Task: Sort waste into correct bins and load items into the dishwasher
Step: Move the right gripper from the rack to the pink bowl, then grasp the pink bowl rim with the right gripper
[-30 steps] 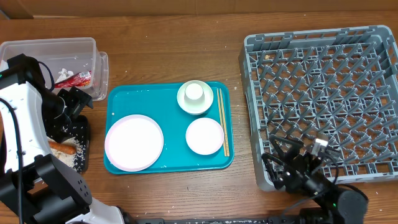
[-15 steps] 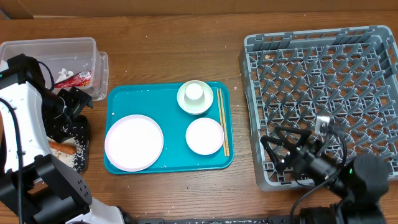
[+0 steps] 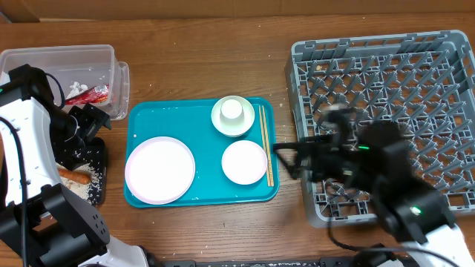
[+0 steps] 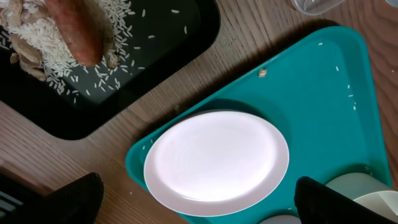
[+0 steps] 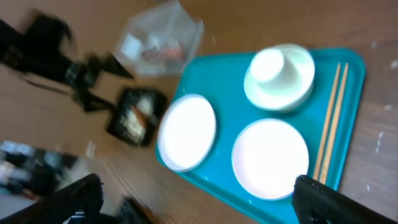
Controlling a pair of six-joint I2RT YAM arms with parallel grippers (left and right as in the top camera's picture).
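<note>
On the teal tray lie a large pale plate, a smaller white plate, a bowl holding a white cup, and chopsticks. The clear tub holds a red wrapper and white tissue. A sausage lies in rice on the black tray. My left gripper hangs open between tub and black tray, left of the large plate. My right gripper, blurred, is open beside the chopsticks, at the grey rack's left wall.
The grey rack fills the right side of the wooden table, its pegs upright. The clear tub's lid leans at its right side. Bare wood lies behind the teal tray and between it and the rack.
My right arm has swung from the table's front right corner up and left, over the rack's left wall toward the teal tray. The left arm and all objects stay put.
</note>
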